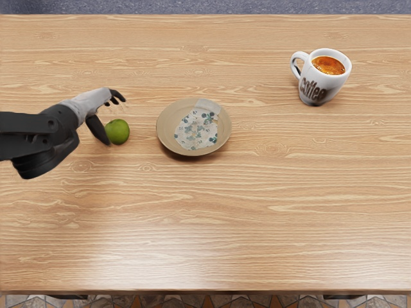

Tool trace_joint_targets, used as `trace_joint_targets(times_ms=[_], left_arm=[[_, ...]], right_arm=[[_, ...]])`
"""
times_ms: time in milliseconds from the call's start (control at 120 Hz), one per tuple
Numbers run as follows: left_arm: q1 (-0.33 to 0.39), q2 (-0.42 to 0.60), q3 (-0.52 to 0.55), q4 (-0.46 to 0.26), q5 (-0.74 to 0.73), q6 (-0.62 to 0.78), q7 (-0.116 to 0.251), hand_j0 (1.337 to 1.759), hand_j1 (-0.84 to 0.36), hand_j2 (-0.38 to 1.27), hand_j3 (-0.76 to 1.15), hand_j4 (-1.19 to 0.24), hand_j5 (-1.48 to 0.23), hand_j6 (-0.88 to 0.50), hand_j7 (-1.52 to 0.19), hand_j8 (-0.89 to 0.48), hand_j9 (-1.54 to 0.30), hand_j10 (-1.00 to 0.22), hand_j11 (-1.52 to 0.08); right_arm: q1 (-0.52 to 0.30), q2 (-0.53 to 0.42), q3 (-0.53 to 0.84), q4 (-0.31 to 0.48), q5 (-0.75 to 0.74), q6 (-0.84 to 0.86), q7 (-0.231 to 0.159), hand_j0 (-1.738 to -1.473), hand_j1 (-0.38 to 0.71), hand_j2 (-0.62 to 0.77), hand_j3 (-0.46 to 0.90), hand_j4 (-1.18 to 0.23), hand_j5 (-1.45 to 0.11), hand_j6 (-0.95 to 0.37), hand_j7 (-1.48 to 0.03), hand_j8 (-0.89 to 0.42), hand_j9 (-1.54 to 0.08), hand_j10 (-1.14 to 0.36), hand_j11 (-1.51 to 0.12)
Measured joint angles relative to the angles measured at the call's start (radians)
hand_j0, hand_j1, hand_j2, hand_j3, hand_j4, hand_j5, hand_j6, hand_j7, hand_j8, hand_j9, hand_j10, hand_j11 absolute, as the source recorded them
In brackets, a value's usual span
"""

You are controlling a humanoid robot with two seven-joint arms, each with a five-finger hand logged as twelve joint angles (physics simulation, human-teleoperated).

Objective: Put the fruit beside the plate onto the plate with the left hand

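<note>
Left hand (96, 104) is at the green fruit (117, 131), which sits on the tabletop (205, 218) just left of the plate (166, 125), near it but apart. The fruit lies just right of and below the palm in the head view, and the plate is further right on the same line, so I read the coming move as close, lift, short carry right. Fruit is round, no long axis to line up with. Fingers (117, 97) are spread and loosely curled, past the fruit's far side, not on it. Thumb (98, 129) hangs at the fruit's left flank, touching or just short, can't tell. Nothing pinched yet. Forearm comes in low from the left edge, wrist angled toward the far side. Right arm not in frame. Coffee mug (321, 77) is well apart at far right, no factor. Risk as I see it: thumb nudges the fruit and it rolls before the fingers come down.
</note>
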State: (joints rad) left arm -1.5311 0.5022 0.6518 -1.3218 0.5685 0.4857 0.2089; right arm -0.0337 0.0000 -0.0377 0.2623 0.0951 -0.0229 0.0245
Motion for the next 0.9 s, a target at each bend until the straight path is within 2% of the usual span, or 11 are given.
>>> trace_joint_targets(times_ms=[167, 267, 900], left_arm=[[0.038, -0.037, 0.006, 0.078, 0.002, 0.003, -0.001, 1.658, -0.01, 0.06, 0.0, -0.3, -0.39, -0.3, -0.39, -0.3, -0.39, -0.3, -0.39], [0.043, -0.061, 0.01, 0.101, 0.003, 0.002, -0.002, 1.658, -0.02, 0.06, 0.0, -0.31, -0.41, -0.31, -0.41, -0.31, -0.41, -0.31, -0.41], [0.08, -0.091, 0.02, 0.117, 0.005, -0.004, -0.002, 1.658, -0.16, 0.09, 0.0, -0.43, -0.55, -0.39, -0.55, -0.42, -0.55, -0.42, -0.55]], right_arm=[[0.0, 0.0, 0.0, 0.0, 0.0, 0.0, 0.0, -1.658, -0.31, -0.01, 0.0, -0.03, -0.04, -0.03, -0.04, -0.03, -0.04, -0.03, -0.04], [0.0, 0.0, 0.0, 0.0, 0.0, 0.0, 0.0, -1.658, -0.31, -0.01, 0.0, -0.03, -0.04, -0.03, -0.04, -0.03, -0.04, -0.03, -0.04], [0.0, 0.0, 0.0, 0.0, 0.0, 0.0, 0.0, -1.658, -0.31, -0.01, 0.0, -0.03, -0.04, -0.03, -0.04, -0.03, -0.04, -0.03, -0.04]])
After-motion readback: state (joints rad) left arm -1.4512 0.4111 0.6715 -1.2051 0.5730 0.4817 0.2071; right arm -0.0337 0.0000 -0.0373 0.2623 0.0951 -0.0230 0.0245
